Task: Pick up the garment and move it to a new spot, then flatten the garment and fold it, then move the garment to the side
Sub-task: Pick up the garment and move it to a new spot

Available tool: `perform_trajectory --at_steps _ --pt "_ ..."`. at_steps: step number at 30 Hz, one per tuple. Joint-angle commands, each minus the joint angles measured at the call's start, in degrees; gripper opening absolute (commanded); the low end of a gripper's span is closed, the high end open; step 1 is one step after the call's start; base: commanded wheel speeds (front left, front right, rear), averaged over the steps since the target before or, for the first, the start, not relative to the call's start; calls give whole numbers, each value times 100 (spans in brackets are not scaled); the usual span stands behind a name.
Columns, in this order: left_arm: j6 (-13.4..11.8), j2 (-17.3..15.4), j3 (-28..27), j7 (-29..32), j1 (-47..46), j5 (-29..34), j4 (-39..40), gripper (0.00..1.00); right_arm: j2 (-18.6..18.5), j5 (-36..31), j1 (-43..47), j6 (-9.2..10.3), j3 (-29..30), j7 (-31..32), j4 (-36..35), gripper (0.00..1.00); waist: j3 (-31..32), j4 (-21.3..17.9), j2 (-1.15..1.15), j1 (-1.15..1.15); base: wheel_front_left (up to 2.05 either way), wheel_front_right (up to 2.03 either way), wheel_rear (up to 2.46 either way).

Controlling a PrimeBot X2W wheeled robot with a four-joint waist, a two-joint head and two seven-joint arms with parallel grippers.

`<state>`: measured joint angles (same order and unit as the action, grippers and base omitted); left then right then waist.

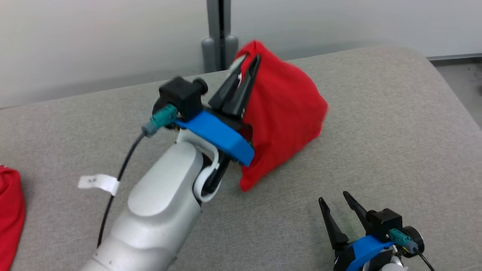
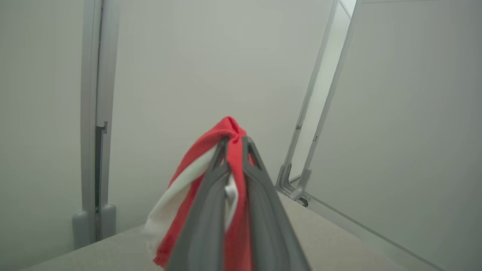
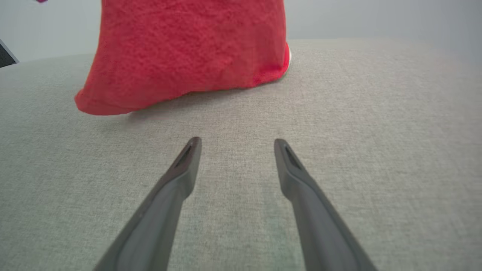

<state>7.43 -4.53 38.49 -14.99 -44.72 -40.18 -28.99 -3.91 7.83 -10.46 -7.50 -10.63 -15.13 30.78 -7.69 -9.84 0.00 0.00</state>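
- Garment handling is at the carry stage, judging by the pictures, and nearest the robot the right end effector is waiting low over the grey desk. Its fingers are spread wide and grasping nothing.
- In the right wrist view, that end effector is pointing at the garment's lower edge. The edge is lying at or just above the desk surface, and whether it is touching cannot be told.
- Further out, the left end effector is standing raised above the middle of the desk. It is clenched on a bunched fold at the top of the garment, so the red cloth is hanging from it in a loose tent.
- The left wrist view is showing the pinch closely, with red fabric and a white strip squeezed together between the two fingers.
- To do this step well, the left arm is probably needing more height before travelling sideways, so the hem is not dragging and rolling under.
- The grip is taking in several layers, so a slow, steady move is looking safer than a swing.
- The bare desk to the right is looking like the better landing spot, well apart from another red cloth at the left edge.
- Farthest off, a grey post is rising behind the desk against the pale wall.
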Motion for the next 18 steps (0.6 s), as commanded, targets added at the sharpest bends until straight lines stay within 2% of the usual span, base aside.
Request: perform_trajectory --at_steps 1,2,4,9,18 --pt "-25 20 -10 -24 211 54 -198 0 24 -32 8 2 2 -3 -33 100 79 -133 0 0 0 0 0" --pt "-45 51 -30 -25 303 67 -288 12 27 -38 8 2 35 -4 -66 100 80 -152 0 0 0 0 0" --pt "-127 95 -115 -26 520 173 -480 100 36 -24 25 2 68 -4 -111 100 80 -163 0 0 0 0 0" --pt "-335 128 -577 -27 1130 520 -750 100 49 -2 107 2 219 -3 -220 100 137 -22 0 0 0 0 0" --pt "-667 -262 -1935 -28 2559 1506 -281 100 79 -34 181 2 535 -3 -741 100 285 389 0 0 0 0 0"
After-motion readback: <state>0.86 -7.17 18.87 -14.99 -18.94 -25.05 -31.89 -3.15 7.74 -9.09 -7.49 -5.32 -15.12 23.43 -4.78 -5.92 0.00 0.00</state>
